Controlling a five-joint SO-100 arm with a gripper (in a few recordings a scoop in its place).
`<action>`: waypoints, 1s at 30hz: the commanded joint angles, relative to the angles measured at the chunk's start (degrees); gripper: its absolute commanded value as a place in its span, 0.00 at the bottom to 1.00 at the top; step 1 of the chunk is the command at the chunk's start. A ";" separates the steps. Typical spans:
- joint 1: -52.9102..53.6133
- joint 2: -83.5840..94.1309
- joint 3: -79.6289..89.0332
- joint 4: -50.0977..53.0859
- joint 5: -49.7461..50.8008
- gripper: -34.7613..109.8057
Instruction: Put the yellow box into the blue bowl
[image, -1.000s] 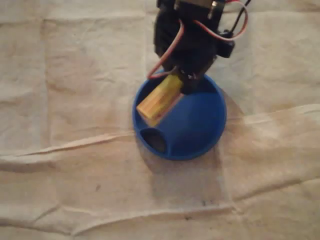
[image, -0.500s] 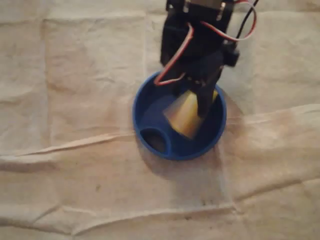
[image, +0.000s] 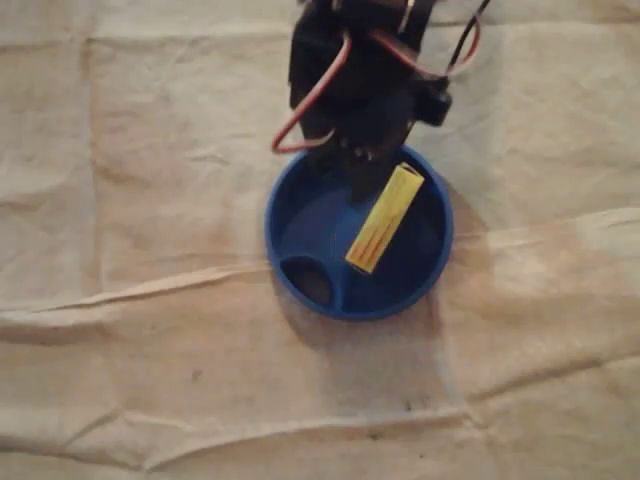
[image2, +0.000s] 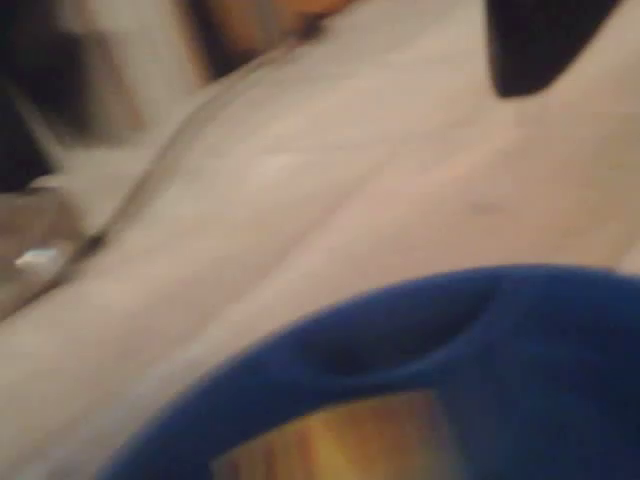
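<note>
The blue bowl (image: 283, 190) sits on the worktop (image: 120, 400), which is covered by a creased beige cloth (image: 150, 150). In the overhead view the yellow box (image: 385, 218) lies inside the bowl on its floor, right of centre. It is set on a slant, with one end up near the far right wall and the other end pointing down toward the bowl's lower left. A small round pocket (image: 308, 283) is built into the bowl's lower left rim, and it looks dark inside. The box is a long, narrow block, bright yellow on its top face with reddish-orange streaks along its length toward the lower end, and both ends are squarely cut. The black arm (image: 350, 70) comes in from the top edge with a red wire (image: 312, 100) looping beside it. Its hand (image: 350, 165) hangs over the bowl's upper rim, just beside the box's upper end. Whether its fingers are apart or together cannot be told. The wrist view is blurred. It shows the bowl's curved blue rim (image2: 480, 330) low in the picture, a patch of yellow box (image2: 340, 445) under it, the cloth (image2: 350, 180) beyond, and a dark fingertip (image2: 540, 45) at the upper right.
</note>
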 joint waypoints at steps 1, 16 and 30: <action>0.70 10.20 -2.11 0.44 1.58 0.24; -0.62 31.64 -2.02 10.02 26.54 0.24; -13.10 48.43 -1.85 24.17 33.40 0.24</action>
